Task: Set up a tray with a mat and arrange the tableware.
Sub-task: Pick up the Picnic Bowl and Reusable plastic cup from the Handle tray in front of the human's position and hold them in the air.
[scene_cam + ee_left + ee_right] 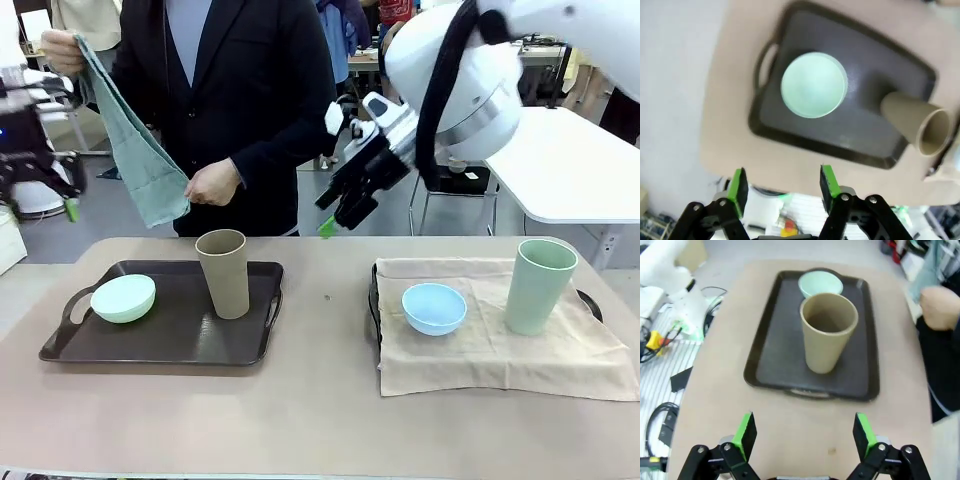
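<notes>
A: So, which step? The right tray (pixel 373 295) already has its beige mat (pixel 490 345), blue bowl (pixel 434 308) and sage cup (pixel 540 285).

B: The left tray (pixel 180 340) is matless, with the mint bowl (pixel 123 298) and tan cup (pixel 224 272) on it. The person holds a green mat (pixel 140 170). The left gripper (pixel 782 187) and right gripper (pixel 338 218) both gape empty, so those 2 pieces probably need lifting off first.

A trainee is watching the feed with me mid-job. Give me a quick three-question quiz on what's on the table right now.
1. True or false: the tan cup stands on a mat.
2. Which bowl shares the left tray with that cup? A) light blue B) mint green C) none
3. Fill in: the person holds up a green ____.

Key:
1. False: it stands on the bare tray.
2. B, the mint bowl.
3. cloth.
</notes>
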`<state>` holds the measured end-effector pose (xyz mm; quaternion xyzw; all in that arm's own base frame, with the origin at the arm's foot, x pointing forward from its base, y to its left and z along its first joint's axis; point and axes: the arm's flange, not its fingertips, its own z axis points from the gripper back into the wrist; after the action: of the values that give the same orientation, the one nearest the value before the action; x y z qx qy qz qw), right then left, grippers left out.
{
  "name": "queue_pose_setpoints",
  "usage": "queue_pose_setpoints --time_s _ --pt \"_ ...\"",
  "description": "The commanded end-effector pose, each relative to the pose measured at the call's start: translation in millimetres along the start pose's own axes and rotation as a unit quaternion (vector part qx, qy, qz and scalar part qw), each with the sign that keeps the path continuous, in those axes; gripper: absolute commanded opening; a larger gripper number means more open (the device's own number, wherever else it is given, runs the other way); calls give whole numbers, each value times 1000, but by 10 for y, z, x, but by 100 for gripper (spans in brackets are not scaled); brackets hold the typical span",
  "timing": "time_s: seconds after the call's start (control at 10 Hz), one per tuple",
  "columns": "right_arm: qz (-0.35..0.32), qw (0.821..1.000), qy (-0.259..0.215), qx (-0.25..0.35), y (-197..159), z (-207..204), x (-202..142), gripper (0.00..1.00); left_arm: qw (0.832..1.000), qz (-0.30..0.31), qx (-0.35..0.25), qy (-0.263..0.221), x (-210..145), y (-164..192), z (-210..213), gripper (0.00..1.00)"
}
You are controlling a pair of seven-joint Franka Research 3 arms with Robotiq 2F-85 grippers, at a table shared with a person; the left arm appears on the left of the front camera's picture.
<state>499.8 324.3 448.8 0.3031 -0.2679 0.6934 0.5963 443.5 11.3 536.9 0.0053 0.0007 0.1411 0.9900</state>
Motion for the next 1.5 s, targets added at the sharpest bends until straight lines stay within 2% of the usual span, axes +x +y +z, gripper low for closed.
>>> queue_pose_setpoints --time_s 0.0,0.1,0.2,0.3,0.4,0.5,0.6,0.9,1.1,1.4 --pt "35 995 -38 80 -301 -405 -198 100 995 -92 -43 4 14 35 -263 75" --pt "39 994 -50 93 -382 -588 -238 100 988 -152 -3 -36 57 12 -324 75" --pt "23 999 -18 38 -110 -304 -133 100 980 -175 76 -54 30 23 -294 75" --pt "23 999 -18 38 -110 -304 -133 100 996 -88 -19 -9 88 -51 -355 75" --pt "23 999 -18 38 -110 -304 -133 100 996 -88 -19 -9 88 -51 -355 75" --pt "33 997 -34 64 -246 -537 -234 100 990 -138 18 -18 87 -47 -383 75" --pt "31 997 -47 55 -311 -703 -245 100 991 -136 5 -17 93 -69 -546 75" --pt "11 997 -59 45 -555 -1171 -190 100 981 -188 -12 -41 208 0 -656 75" --pt "-30 998 -54 14 -632 -1372 -269 100 977 -205 -26 -51 161 55 -829 75" --pt "-40 998 -57 -2 -684 -1583 -328 100 971 -232 -13 -60 141 37 -1065 75"
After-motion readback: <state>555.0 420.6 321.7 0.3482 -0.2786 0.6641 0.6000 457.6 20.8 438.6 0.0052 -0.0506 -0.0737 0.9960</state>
